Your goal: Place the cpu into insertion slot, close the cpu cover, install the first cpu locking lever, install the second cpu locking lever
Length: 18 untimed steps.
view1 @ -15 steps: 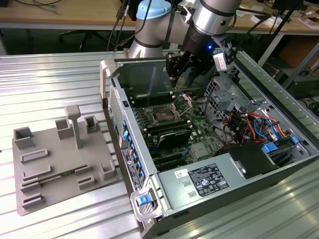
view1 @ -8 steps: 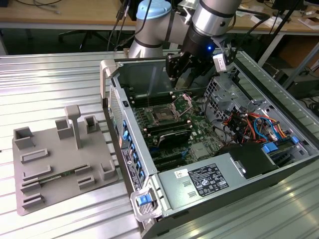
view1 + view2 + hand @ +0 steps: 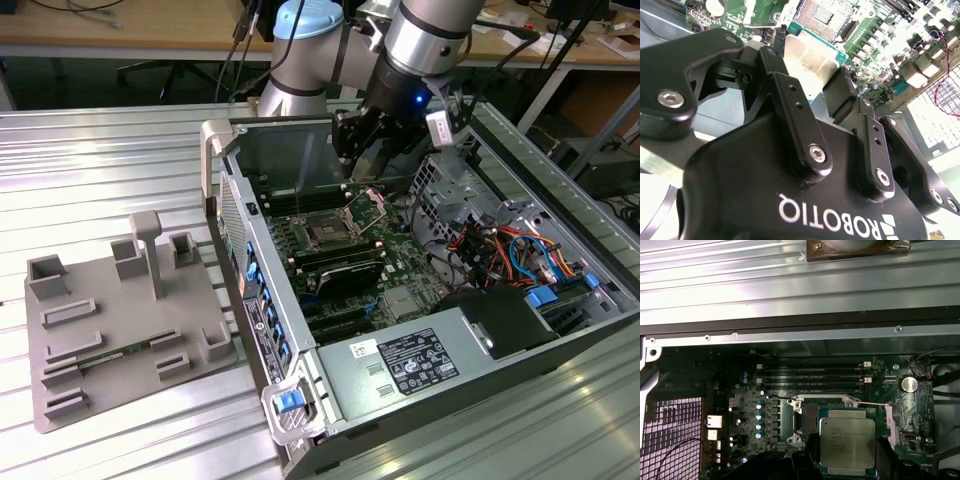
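Note:
My gripper is shut on the cpu, a flat square chip with a silvery top held by its edges between two black fingers. In the first wrist view the cpu hangs above the motherboard, partly over the insertion slot, whose dark inside shows beside it. The second wrist view shows the slot's pin field beyond the chip. In the exterior view the gripper hovers inside the open computer case, above and behind the insertion slot. The cpu cover stands tilted open at the slot's far side.
Long black memory slots lie just past the socket. A grey power supply box fills the case's near end, and coloured cables bunch on the exterior view's right. A grey fixture plate lies on the ribbed metal table on the exterior view's left.

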### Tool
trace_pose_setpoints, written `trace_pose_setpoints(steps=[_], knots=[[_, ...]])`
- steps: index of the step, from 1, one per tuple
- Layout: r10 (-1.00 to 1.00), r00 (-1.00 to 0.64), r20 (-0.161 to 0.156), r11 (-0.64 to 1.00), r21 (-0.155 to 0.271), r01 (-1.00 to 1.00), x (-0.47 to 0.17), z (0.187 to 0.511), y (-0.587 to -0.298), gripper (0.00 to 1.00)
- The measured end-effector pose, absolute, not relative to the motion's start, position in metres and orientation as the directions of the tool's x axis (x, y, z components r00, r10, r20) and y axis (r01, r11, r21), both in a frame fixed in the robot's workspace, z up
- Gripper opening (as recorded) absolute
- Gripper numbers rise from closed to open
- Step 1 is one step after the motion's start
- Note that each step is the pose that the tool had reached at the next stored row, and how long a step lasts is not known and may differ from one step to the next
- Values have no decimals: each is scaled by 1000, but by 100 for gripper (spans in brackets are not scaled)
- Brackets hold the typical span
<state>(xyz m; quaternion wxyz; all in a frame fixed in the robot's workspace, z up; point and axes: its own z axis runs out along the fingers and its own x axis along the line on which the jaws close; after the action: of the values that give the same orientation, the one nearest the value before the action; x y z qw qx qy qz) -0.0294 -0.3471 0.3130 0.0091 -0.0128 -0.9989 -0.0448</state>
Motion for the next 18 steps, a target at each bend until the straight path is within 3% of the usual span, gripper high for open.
trace_pose_setpoints(steps=[18], knots=[[25, -1000, 19, 996, 89, 26, -29, 308, -347, 55]])
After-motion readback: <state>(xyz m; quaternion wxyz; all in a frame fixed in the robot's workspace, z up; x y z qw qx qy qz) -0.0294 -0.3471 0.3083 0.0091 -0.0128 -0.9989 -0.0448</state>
